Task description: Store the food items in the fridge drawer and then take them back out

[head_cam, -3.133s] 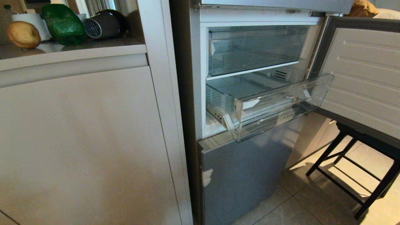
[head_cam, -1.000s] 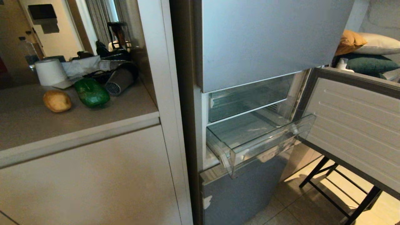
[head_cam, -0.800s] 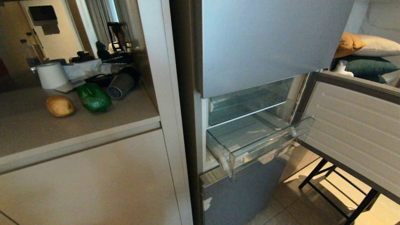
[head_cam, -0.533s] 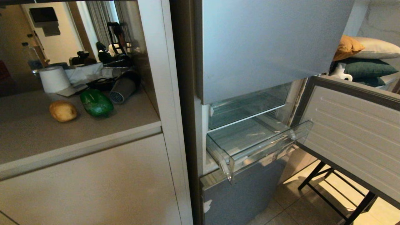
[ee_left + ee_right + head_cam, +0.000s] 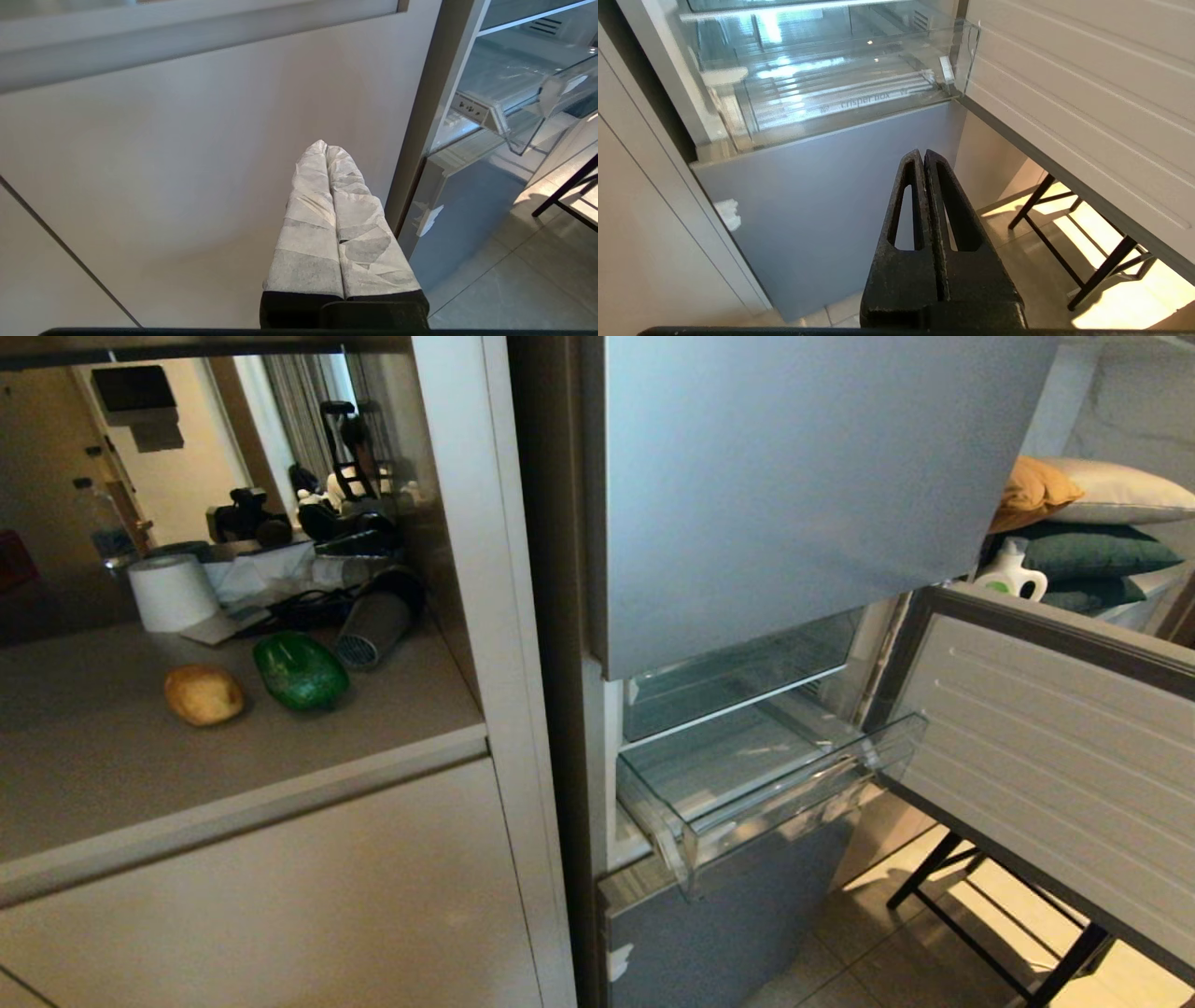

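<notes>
Beige cabinet fronts (image 5: 261,887) fill the lower left of our head view, under a grey-brown countertop (image 5: 112,775) that runs across the left half of the frame. On that countertop, in the left middle of the frame, we see the tan potato (image 5: 203,694) and, just beside it to the right, the glossy green bell pepper (image 5: 301,670); the two sit close but apart. Behind them stand a white paper roll (image 5: 172,592) and a dark cylindrical appliance (image 5: 373,623) lying on its side, near the pepper.

Right of centre rises the silver-grey fridge (image 5: 794,476). Its middle door (image 5: 1055,756) is swung open toward the right edge of the frame, and the clear fridge drawer (image 5: 775,793) is pulled out below centre, with nothing visible inside it. A black-legged stool (image 5: 1008,943) stands on the tiled floor in the lower right, and stacked cushions (image 5: 1092,523) show in the upper right.

Neither arm appears in our head view. Our left gripper (image 5: 326,148), wrapped in white cloth, has its fingers pressed together, empty, in front of the cabinet front. Our right gripper (image 5: 923,156) also has its black fingers pressed together with nothing between them, below the drawer and facing the grey lower fridge panel (image 5: 822,196).
</notes>
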`<state>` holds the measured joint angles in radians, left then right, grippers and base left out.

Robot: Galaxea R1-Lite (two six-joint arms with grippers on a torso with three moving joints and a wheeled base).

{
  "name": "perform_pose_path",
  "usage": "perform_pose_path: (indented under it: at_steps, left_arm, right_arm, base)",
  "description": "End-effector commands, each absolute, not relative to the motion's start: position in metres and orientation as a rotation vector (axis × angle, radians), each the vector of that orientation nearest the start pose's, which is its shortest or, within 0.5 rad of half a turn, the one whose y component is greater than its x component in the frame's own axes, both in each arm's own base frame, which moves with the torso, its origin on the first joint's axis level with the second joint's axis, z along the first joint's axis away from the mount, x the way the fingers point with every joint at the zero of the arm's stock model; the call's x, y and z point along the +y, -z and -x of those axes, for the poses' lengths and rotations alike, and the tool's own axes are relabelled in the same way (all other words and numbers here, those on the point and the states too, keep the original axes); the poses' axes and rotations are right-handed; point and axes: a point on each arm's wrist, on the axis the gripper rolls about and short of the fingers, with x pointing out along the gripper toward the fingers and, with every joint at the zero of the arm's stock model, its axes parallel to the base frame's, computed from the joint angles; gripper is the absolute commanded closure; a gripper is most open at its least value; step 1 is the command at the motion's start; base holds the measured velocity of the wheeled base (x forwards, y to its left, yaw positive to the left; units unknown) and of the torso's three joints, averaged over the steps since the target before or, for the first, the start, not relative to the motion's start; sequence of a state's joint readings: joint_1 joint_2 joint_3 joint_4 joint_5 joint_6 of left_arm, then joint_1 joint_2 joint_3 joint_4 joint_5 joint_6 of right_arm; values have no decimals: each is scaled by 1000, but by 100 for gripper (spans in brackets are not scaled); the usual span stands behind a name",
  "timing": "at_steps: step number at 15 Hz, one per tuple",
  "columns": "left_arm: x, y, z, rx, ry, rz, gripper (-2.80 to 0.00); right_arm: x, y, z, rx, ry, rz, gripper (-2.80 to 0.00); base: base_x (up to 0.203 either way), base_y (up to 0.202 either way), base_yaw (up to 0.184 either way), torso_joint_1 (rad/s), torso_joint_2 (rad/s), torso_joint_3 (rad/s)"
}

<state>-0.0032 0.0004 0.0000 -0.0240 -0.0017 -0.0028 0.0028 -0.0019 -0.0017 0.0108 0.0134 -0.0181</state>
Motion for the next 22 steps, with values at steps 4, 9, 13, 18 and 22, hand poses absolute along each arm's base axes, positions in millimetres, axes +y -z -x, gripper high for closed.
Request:
perform_pose_path:
  at_steps: [4, 9, 13, 18, 22]
  left_arm:
    - [0, -75, 22, -14, 5, 3, 0]
    - [0, -75, 22, -14, 5, 3, 0]
    - [0, -75, 22, -14, 5, 3, 0]
    - [0, -75, 22, -14, 5, 3, 0]
    - [0, -75, 22, -13, 5, 3, 0]
  right_arm:
    - [0, -75, 23, 8, -11, 9, 0]
    - [0, -75, 23, 6, -1, -24, 0]
    - [0, -75, 23, 6, -1, -29, 0]
    - [0, -75, 23, 6, -6, -12, 0]
    - [0, -83, 26, 36, 2, 19, 0]
  base:
    - [0, 0, 0, 112, -253, -137]
    - [0, 0, 0, 89, -190, -98]
    - [0, 0, 0, 43, -73, -40]
    - [0, 0, 0, 0, 0, 0]
    - [0, 0, 0, 0, 0, 0]
